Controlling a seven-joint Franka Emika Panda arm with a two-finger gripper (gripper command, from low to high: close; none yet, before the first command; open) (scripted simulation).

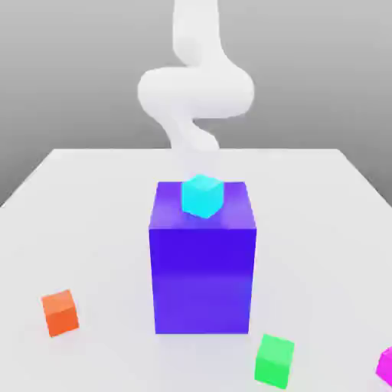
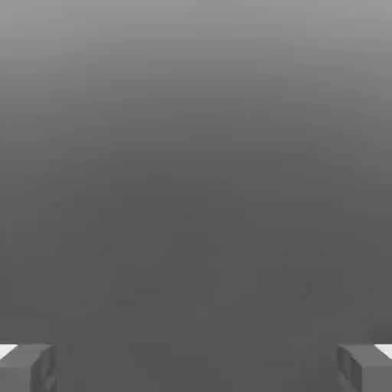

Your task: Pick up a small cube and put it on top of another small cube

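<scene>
A small cyan cube (image 1: 202,194) rests on top of a tall blue block (image 1: 203,268) in the middle of the white table (image 1: 92,199). On the table lie a small orange cube (image 1: 60,312) at the exterior view's left, a small green cube (image 1: 275,360) at the front right, and a magenta cube (image 1: 386,367) cut off by the right edge. My white arm (image 1: 195,92) rises behind the tall block. In the hand view my gripper (image 2: 196,369) is open, its grey fingertips (image 2: 31,366) far apart with nothing between them against a plain grey background.
The tall blue block stands between the arm and the front cubes. Bare table surface lies to both sides of the block and between the orange and green cubes.
</scene>
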